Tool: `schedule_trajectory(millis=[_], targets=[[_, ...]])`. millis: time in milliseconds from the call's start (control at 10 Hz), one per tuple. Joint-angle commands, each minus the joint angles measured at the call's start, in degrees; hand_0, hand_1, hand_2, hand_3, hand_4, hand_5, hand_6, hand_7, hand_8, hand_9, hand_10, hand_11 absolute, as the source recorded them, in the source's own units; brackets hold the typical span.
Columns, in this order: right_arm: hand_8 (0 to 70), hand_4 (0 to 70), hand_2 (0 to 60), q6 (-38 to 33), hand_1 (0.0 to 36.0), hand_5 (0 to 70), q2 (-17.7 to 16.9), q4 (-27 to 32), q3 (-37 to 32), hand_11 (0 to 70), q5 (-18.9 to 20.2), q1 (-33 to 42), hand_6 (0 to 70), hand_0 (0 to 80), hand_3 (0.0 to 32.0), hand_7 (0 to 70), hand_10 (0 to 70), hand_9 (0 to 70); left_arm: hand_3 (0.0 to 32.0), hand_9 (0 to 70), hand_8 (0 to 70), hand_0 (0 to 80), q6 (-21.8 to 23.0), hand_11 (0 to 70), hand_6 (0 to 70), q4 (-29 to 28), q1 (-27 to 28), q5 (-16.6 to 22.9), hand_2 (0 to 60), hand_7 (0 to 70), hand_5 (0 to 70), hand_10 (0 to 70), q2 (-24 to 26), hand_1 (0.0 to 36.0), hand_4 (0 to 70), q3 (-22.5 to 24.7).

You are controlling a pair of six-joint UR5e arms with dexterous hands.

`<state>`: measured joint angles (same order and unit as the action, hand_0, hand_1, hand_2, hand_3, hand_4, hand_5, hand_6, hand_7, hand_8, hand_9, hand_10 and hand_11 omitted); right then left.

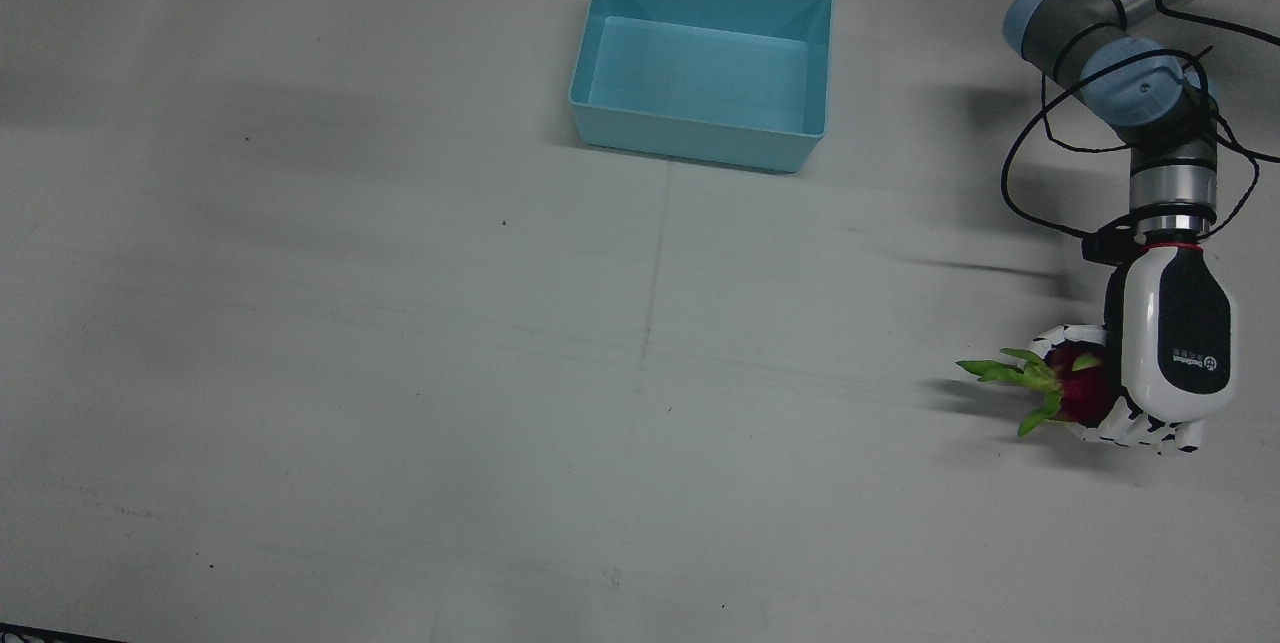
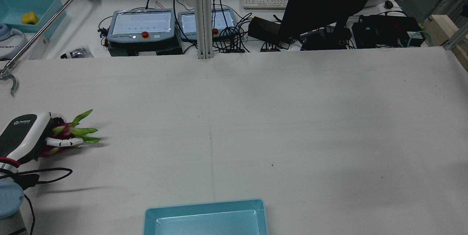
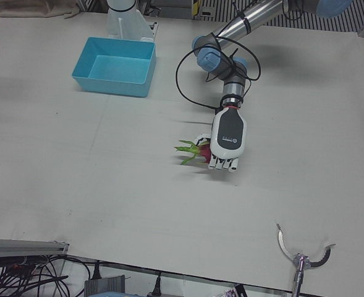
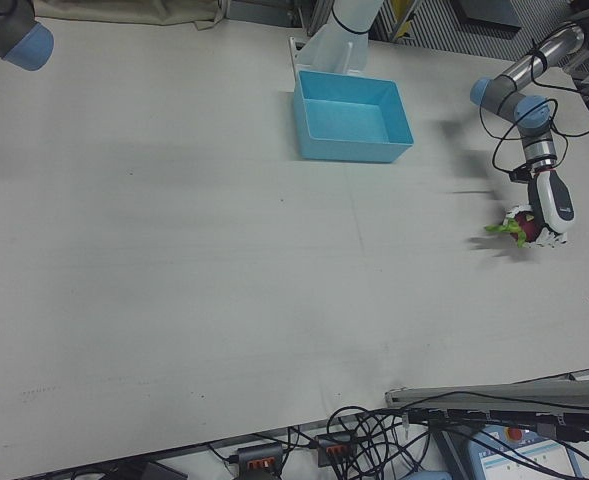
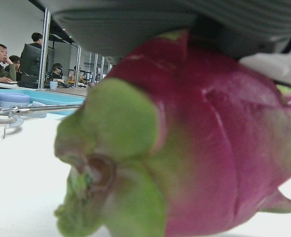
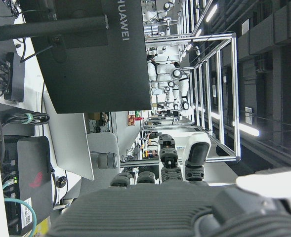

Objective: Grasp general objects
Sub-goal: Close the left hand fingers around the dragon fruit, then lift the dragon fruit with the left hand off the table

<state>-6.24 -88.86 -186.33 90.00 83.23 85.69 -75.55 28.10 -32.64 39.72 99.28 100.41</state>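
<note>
A magenta dragon fruit [image 1: 1078, 385] with green leafy tips lies low well in from the table's edges on the robot's left side. My left hand [image 1: 1172, 341] is shut on it, with white fingers [image 2: 63, 142] wrapped around its body and the leaves sticking out past them. The same hand [image 3: 228, 137] and fruit [image 3: 198, 150] show in the left-front view, and small in the right-front view as hand [image 4: 552, 208] and fruit [image 4: 512, 229]. The fruit [image 5: 199, 148] fills the left hand view under the palm. My right hand [image 6: 185, 210] shows only in its own view, raised and holding nothing.
A light blue bin [image 1: 690, 138] stands near the pedestals and appears again as the bin [image 2: 204, 205] at the rear view's bottom edge. A person holds a metal grabber tool [image 2: 36, 30] whose claw [image 3: 302, 253] hangs over the table corner near my left hand.
</note>
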Motion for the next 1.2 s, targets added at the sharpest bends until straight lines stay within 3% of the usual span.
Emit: schedule_trajectory(millis=[0,100,400,700,800,1100], targets=[[0.0,0.0,0.0,0.0,0.0,0.0,0.0,0.0,0.0,0.0,0.0,0.0,0.0,0.0,0.0,0.0,0.0,0.0,0.0,70.0,70.0,10.1,0.4,70.0,70.0,5.19,0.03,0.0,57.2,53.4,49.0,70.0,-0.05,0.0,70.0,9.42],[0.0,0.0,0.0,0.0,0.0,0.0,0.0,0.0,0.0,0.0,0.0,0.0,0.0,0.0,0.0,0.0,0.0,0.0,0.0,70.0,70.0,7.2,0.41,70.0,70.0,7.21,0.12,0.18,60.0,53.0,48.8,70.0,0.73,0.0,70.0,11.98],[0.0,0.0,0.0,0.0,0.0,0.0,0.0,0.0,0.0,0.0,0.0,0.0,0.0,0.0,0.0,0.0,0.0,0.0,0.0,70.0,70.0,2.0,0.58,70.0,70.0,12.14,2.57,2.1,60.0,51.6,47.9,70.0,7.23,0.0,70.0,15.08],[0.0,0.0,0.0,0.0,0.0,0.0,0.0,0.0,0.0,0.0,0.0,0.0,0.0,0.0,0.0,0.0,0.0,0.0,0.0,70.0,70.0,0.0,0.75,70.0,70.0,11.11,6.62,2.11,58.4,50.2,44.7,70.0,10.4,0.0,66.4,15.87],[0.0,0.0,0.0,0.0,0.0,0.0,0.0,0.0,0.0,0.0,0.0,0.0,0.0,0.0,0.0,0.0,0.0,0.0,0.0,70.0,70.0,0.0,2.15,70.0,70.0,10.14,6.45,3.33,56.6,50.0,43.1,70.0,11.63,0.0,64.0,15.79],[0.0,0.0,0.0,0.0,0.0,0.0,0.0,0.0,0.0,0.0,0.0,0.0,0.0,0.0,0.0,0.0,0.0,0.0,0.0,70.0,70.0,0.0,14.43,70.0,70.0,10.04,5.31,8.06,53.9,51.3,40.0,70.0,12.52,0.0,62.5,15.87]])
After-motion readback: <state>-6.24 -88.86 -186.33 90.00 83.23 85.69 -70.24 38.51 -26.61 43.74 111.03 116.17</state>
